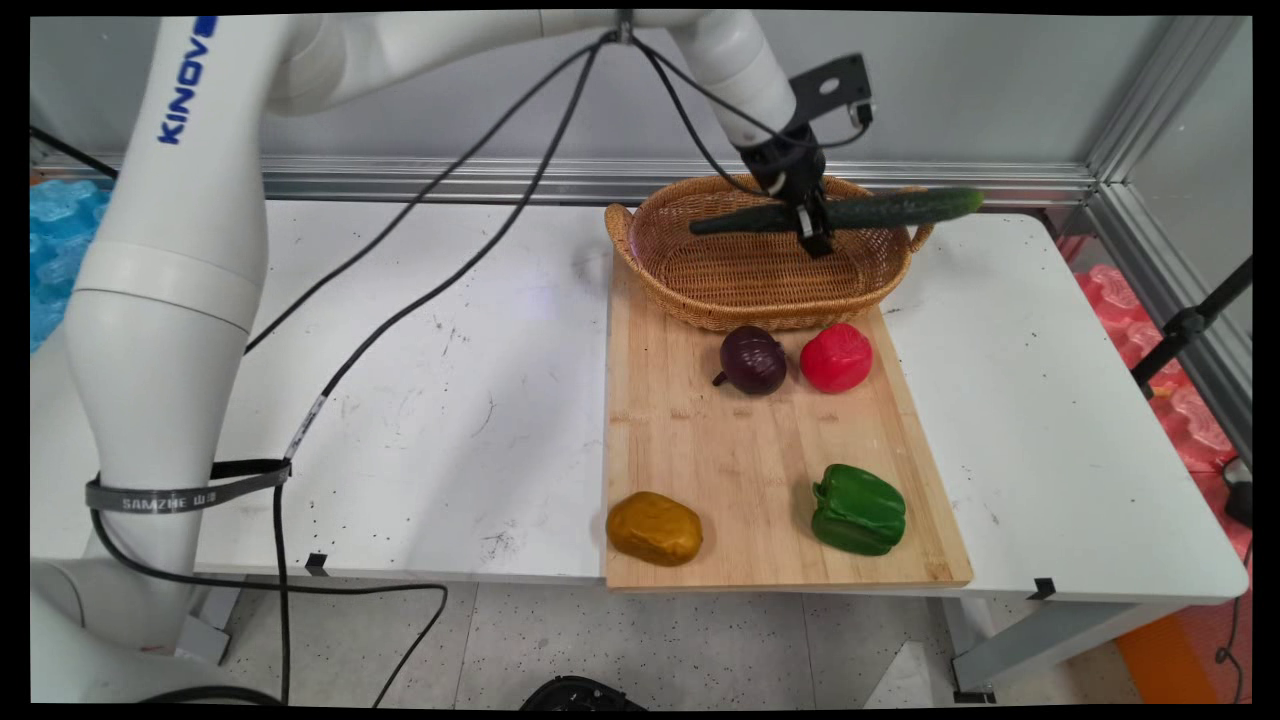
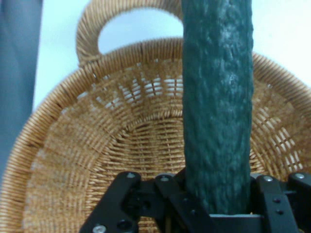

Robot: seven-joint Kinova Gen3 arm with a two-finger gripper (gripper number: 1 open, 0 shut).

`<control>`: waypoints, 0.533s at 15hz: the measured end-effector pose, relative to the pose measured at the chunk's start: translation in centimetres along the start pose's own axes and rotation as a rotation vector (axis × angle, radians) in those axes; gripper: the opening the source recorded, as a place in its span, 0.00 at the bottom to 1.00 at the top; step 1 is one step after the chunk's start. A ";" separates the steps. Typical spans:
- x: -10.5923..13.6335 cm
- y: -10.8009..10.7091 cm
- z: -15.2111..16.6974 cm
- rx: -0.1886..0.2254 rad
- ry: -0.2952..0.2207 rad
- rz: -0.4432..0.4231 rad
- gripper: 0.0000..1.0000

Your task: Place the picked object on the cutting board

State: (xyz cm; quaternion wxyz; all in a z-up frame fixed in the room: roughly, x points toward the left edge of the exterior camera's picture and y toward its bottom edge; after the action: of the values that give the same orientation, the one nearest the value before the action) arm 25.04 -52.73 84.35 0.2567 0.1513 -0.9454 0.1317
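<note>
Gripper point(image 1: 812, 222) clamped tight round middle of cucumber point(image 1: 880, 209), gripped mid-length so it balances level. Cucumber hangs crosswise above wicker basket point(image 1: 700, 300), clear of weave, one tip past right handle. Basket sits on far end of wooden board point(image 1: 740, 470). On board nearer me: purple onion point(image 1: 752, 360), red pepper point(image 1: 836, 357), green pepper point(image 1: 860, 509), potato point(image 1: 654, 528), all untouched.

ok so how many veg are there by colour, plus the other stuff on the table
green: 2, cucumber in the gripper, pepper
red: 1, pepper
purple: 1, onion
brown-yellow: 1, potato
basket: 1
cutting board: 1
total: 7
</note>
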 end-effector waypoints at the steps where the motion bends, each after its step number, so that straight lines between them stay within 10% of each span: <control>1: 0.2 0.1 -0.9 0.001 0.007 0.005 0.00; 8: 2.3 1.4 -7.6 0.000 0.063 0.013 0.00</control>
State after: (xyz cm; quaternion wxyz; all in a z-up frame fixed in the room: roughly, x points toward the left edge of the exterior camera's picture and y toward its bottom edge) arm 26.00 -49.46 91.65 0.2854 0.1410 -0.9379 0.1378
